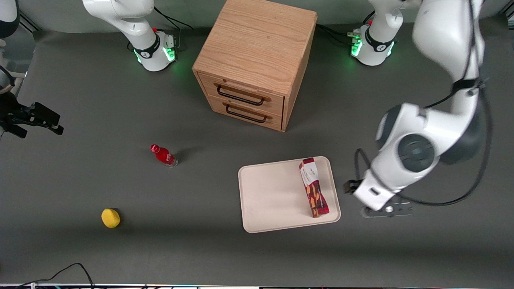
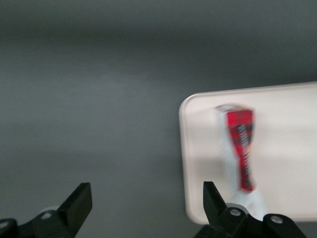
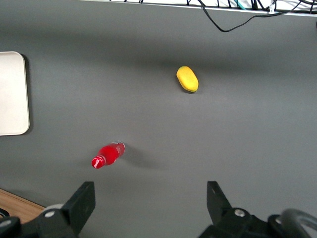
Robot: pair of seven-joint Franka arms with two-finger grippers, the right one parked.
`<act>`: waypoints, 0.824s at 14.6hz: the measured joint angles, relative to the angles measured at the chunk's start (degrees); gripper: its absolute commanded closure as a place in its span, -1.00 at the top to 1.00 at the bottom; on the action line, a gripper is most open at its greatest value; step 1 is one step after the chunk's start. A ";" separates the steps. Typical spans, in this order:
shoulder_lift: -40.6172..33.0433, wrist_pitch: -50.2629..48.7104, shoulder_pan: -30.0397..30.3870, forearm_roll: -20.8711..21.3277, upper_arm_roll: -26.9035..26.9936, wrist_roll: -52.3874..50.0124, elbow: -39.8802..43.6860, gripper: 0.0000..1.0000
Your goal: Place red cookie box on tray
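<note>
Nearest the front camera on the dark table [image 1: 200, 249], a small yellow fruit-like object [image 1: 110, 218] lies toward the parked arm's end, well apart from everything else and playing no part in the job.

A little farther in, the tray [image 1: 269, 196] sits flat on the table. The red cookie box [image 1: 313, 187] lies on it, inside the low rim, along the tray's three o'clock edge. Its long axis runs roughly from twelve to six o'clock, with the white end at twelve. That strip is the part of the tray closest to the working arm, which likely explains why the box rests there and not at the centre.

At about three o'clock from the tray, just off its rim, hangs the end effector [image 1: 385, 209]. The wrist camera shows it [image 2: 148, 198] spread wide with nothing between the fingers. The box [image 2: 240, 144] and tray [image 2: 292, 109] are apart from it. By my judgement the placement is done.

Farther off, a small red bottle [image 1: 163, 155] lies at ten o'clock from the tray. Farthest, a wooden two-drawer cabinet [image 1: 253, 64] stands at twelve o'clock, with its drawers closed.
</note>
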 measured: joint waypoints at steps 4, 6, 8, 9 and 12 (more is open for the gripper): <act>-12.05 -2.80 6.94 -2.52 0.12 13.45 -11.71 1.00; -17.37 -5.48 9.74 -2.95 0.18 18.68 -15.34 1.00; -22.67 -6.71 11.74 -3.15 0.35 22.28 -19.16 1.00; -25.47 -6.76 12.28 -3.23 0.41 23.22 -21.59 1.00; -33.11 -6.79 12.44 -4.26 0.61 24.38 -28.30 1.00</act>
